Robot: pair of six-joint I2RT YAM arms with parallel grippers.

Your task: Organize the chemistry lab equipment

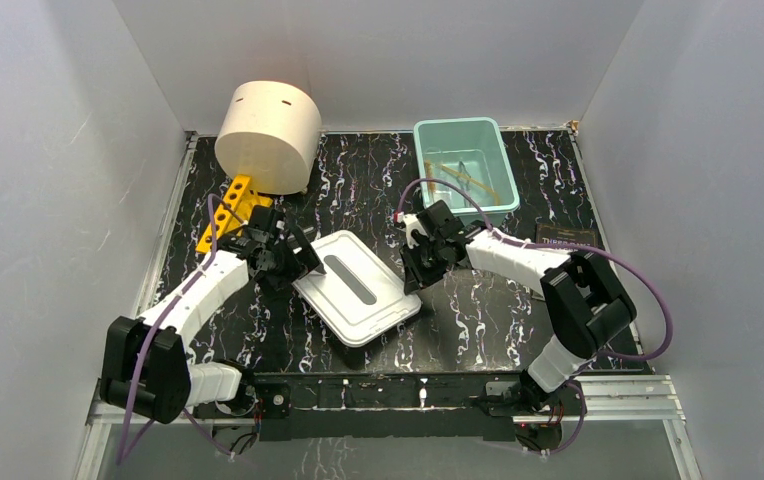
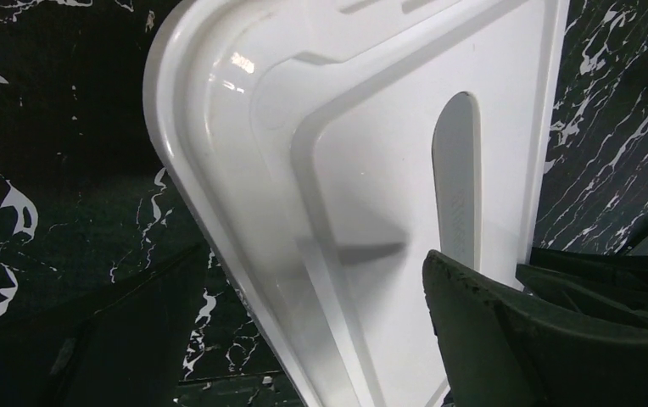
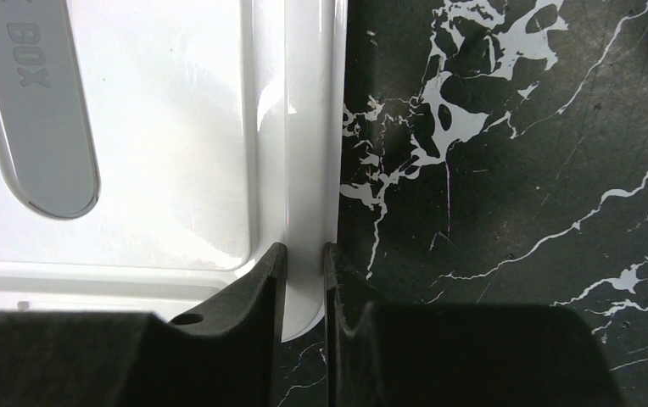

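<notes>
A white box lid (image 1: 358,290) with a grey handle strip lies flat on the dark marbled table. My right gripper (image 1: 413,275) is shut on the lid's right rim; in the right wrist view the rim (image 3: 308,170) sits pinched between the two fingers (image 3: 305,263). My left gripper (image 1: 303,262) is open and straddles the lid's left edge (image 2: 219,195), one finger (image 2: 490,331) over the lid, the other over the table. The yellow holed rack (image 1: 233,205) lies behind the left arm. A teal bin (image 1: 428,132) holds thin tan and metal items (image 1: 468,180).
A big cream cylinder (image 1: 268,135) rests on its side at the back left, over the rack's far end. A dark-covered book (image 1: 568,237) lies at the right edge. White walls close in the table on three sides.
</notes>
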